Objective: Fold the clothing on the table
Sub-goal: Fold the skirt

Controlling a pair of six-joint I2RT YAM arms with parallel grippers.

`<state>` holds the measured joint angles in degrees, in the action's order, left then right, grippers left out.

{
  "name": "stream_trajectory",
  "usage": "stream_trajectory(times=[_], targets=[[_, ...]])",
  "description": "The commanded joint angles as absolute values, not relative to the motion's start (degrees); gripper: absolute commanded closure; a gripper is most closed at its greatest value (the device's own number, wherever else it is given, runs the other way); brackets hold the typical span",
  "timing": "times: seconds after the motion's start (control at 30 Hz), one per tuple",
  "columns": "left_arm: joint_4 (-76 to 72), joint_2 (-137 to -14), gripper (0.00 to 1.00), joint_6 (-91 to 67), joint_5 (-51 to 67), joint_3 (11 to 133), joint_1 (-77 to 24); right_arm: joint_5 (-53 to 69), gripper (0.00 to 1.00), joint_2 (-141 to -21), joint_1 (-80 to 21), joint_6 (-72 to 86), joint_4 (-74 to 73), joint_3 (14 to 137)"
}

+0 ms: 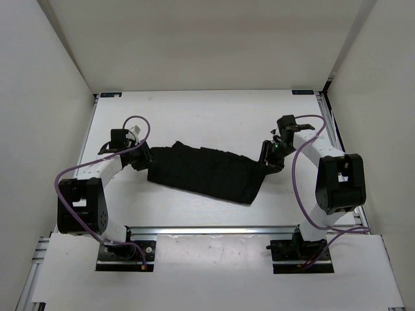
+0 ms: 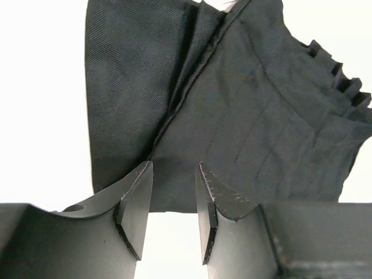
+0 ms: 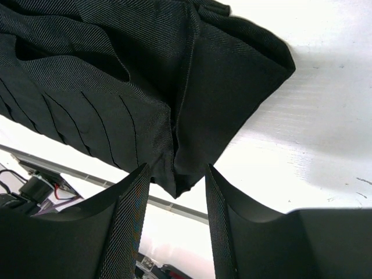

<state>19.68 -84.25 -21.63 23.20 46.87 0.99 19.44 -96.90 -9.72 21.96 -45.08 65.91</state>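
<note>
Your left gripper (image 2: 174,168) stood open there, fingers (image 2: 136,197) parted and nothing pinched. Bare table (image 2: 40,116) showed low in the gap, and the near edge of the clothing (image 2: 244,128) lay across it just past the tips. From that wrist you had a raised seam running diagonally up the fabric, a flat panel to its left and a stack of pleat ends stepping along the right. Over on the other side, your right gripper (image 3: 177,171) was open too, jaws parted partway, with a folded corner of the clothing pointing down into the mouth of the gap. It looked unclamped, with white showing between the fingers below it. Pleat lines fanned off to the left of that corner, and a smooth folded flap lay to its right on the table. From above, the clothing lay as one long black band across the middle of the table, slanting from the left gripper at its left end down toward the right. The right gripper sat at its upper right corner, and its lowest corner reached toward the rail (image 1: 214,230) without touching it. Each arm's purple cable (image 1: 295,188) looped clear of the fabric.
</note>
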Motion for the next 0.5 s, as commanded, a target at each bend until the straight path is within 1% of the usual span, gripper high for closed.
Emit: stream_trajectory(times=[0.0,0.03,0.27,0.47], targets=[[18.19,-84.89,0.54,-20.04,22.59,45.88,0.79,18.99,0.52,-96.41,-9.84,21.1,-46.67,67.85],[17.85,-84.82,0.55,-20.39,22.85,45.88,0.79,19.07,0.52,-96.42,-9.5,21.18,-46.93,67.85],[15.92,-86.57,0.53,-20.3,22.33,44.3,-1.84,19.25,0.52,-95.19,-9.32,21.18,-47.46,68.12],[15.55,-87.98,0.54,-20.39,24.7,43.51,-1.5,19.25,0.52,-95.36,-9.05,21.01,-47.64,68.56]])
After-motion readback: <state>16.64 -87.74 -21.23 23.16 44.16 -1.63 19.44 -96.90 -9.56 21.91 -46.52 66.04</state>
